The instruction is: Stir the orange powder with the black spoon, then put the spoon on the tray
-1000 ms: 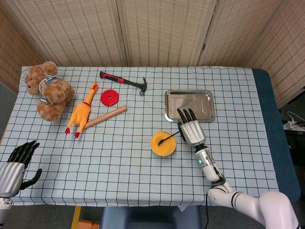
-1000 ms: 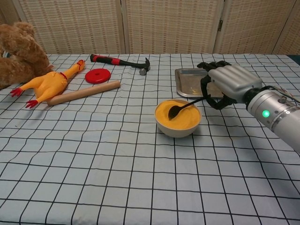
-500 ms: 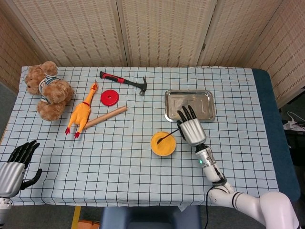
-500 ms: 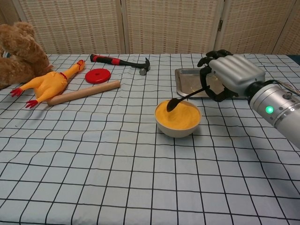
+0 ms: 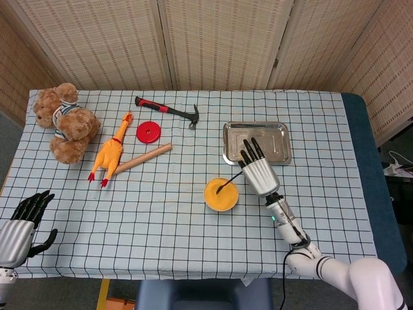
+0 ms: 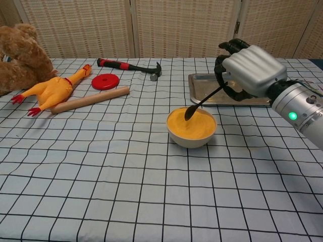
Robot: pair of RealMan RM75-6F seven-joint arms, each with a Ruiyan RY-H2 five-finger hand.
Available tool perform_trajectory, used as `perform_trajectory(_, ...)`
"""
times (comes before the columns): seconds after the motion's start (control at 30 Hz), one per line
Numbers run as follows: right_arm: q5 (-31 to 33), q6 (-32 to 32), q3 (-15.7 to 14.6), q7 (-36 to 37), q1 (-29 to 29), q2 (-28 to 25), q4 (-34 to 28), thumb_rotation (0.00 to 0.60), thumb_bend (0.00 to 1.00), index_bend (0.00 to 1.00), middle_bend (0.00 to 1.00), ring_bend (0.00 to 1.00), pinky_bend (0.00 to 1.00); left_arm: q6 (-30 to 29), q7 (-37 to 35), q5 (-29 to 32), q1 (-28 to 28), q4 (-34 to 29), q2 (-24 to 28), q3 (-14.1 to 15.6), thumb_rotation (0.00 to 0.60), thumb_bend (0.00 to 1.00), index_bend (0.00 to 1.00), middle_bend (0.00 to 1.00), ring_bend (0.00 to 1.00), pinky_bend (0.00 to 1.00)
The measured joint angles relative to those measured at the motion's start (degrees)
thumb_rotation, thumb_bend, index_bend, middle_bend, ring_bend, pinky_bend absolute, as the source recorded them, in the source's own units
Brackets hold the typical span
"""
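A white bowl (image 6: 192, 137) of orange powder (image 5: 221, 196) (image 6: 192, 123) stands on the checked cloth right of the middle. My right hand (image 5: 258, 170) (image 6: 248, 70) holds the black spoon (image 5: 229, 181) (image 6: 202, 103) by its handle, above and right of the bowl. The spoon slants down to the left, its tip just over the powder's surface. The steel tray (image 5: 257, 142) (image 6: 207, 88) lies behind the bowl, partly hidden by the hand. My left hand (image 5: 22, 223) is at the table's near left corner, fingers apart, holding nothing.
At the back left lie a teddy bear (image 5: 63, 121), a rubber chicken (image 5: 110, 152), a wooden rolling pin (image 5: 143, 157), a red disc (image 5: 148, 132) and a red-handled hammer (image 5: 168, 110). The blue table edge (image 5: 371, 161) runs along the right.
My right hand has risen and tilted back, lifting the spoon's bowl out of the powder and steepening the handle. The left hand has not moved.
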State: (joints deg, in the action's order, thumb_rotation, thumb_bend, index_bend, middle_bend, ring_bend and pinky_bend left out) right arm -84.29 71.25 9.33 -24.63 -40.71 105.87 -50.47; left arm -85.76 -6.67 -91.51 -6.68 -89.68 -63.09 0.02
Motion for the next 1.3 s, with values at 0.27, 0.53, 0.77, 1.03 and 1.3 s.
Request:
perform_trajectory(0.27,0.32,1.13,0.92,-0.17,-0.43,3.44,4.43,0.600,0.39,0.84,0.29,0.00,0.05,0.28,-0.03,0.13,-0.10,0.05,0.01,0.01,0.600,0.41,0.05,0.01,0.00,0.09)
perform_trajectory(0.53,-0.28,2.10,0.93,0.98,-1.11,6.87,10.35,0.600,0.39,0.85,0.30,0.00,0.05,0.61,-0.11,0.47,-0.25,0.25,-0.02,-0.10,0.600,0.41,0.05,0.01,0.00,0.09)
perform_trajectory(0.77,-2.36,2.13,-1.60,2.63,-0.74,6.69,11.79,0.600,0.39,0.88,0.30,0.00,0.05,0.93,-0.14,0.50,-0.40,0.13,0.05,-0.06,0.600,0.41,0.05,0.01,0.00,0.09)
perform_trajectory(1.03,-4.39,1.94,-4.19,3.17,0.53,2.92,7.11,0.600,0.39,0.91,0.30,0.00,0.05,0.63,0.07,0.29,-0.31,-0.04,-0.04,0.00,0.600,0.41,0.05,0.01,0.00,0.09)
perform_trajectory(1.3,-4.55,2.20,-4.34,2.79,1.80,-1.01,-0.75,0.600,0.39,0.91,0.30,0.00,0.05,0.37,0.07,0.03,-0.20,0.02,-0.15,0.12,0.600,0.41,0.05,0.01,0.00,0.09)
